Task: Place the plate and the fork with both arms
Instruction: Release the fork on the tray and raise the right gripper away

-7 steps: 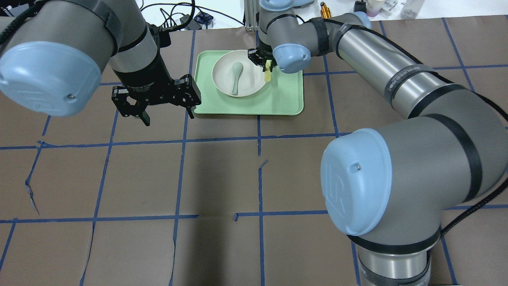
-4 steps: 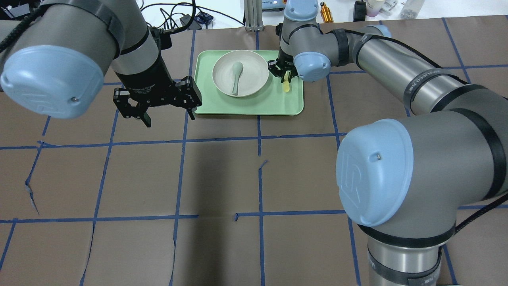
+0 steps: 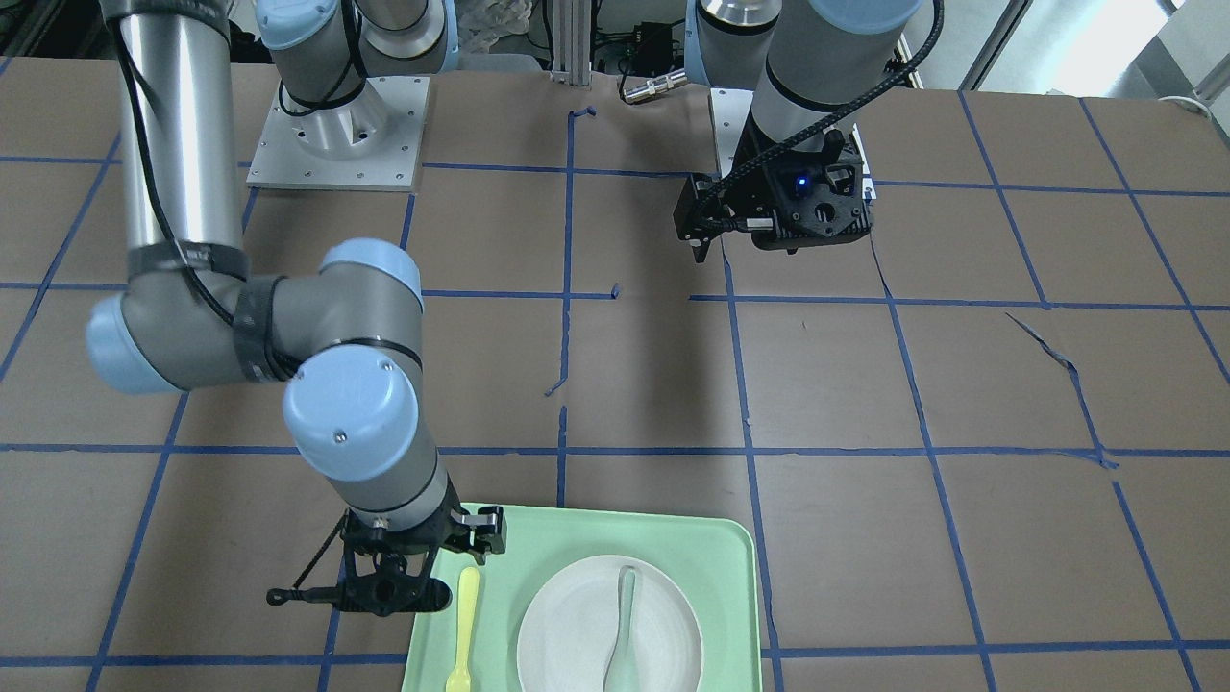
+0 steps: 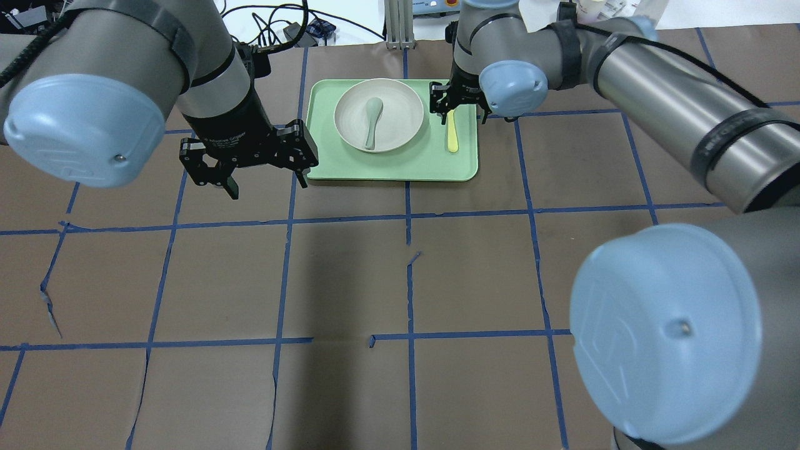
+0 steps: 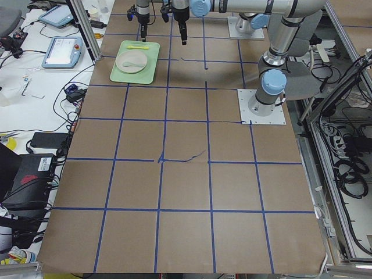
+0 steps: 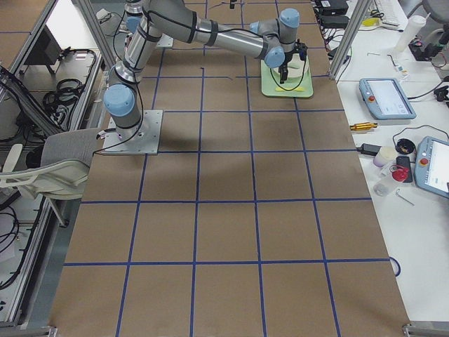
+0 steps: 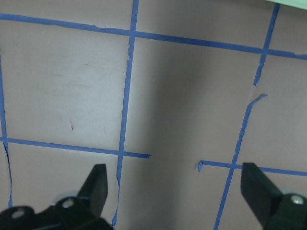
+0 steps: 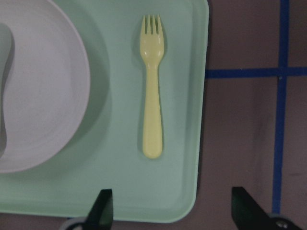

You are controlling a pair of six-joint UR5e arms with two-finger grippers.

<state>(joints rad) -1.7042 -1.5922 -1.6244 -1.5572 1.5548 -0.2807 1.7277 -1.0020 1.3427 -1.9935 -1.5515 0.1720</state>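
The white plate (image 4: 400, 115) sits on the mint-green tray (image 4: 400, 165) at the far middle of the table. The pale-yellow fork (image 4: 452, 134) lies flat on the tray just right of the plate, apart from it. My right gripper (image 4: 455, 106) hangs open and empty over the fork's far end. In the right wrist view the fork (image 8: 152, 86) lies between plate (image 8: 38, 86) and tray rim (image 8: 199, 120), beyond my open gripper (image 8: 172, 211). My left gripper (image 4: 265, 181) is open and empty, above the table left of the tray.
A pale grey-green spoon (image 4: 372, 122) lies in the plate. The brown table is marked with blue tape lines (image 4: 406, 219). Cables and small bottles (image 4: 512, 15) lie beyond the far edge. The left wrist view shows only bare table (image 7: 182, 96) below.
My right gripper carried the fork from over the plate's right rim to the tray, opened and let it go. The fork now lies flat on the tray. The left arm barely moved.
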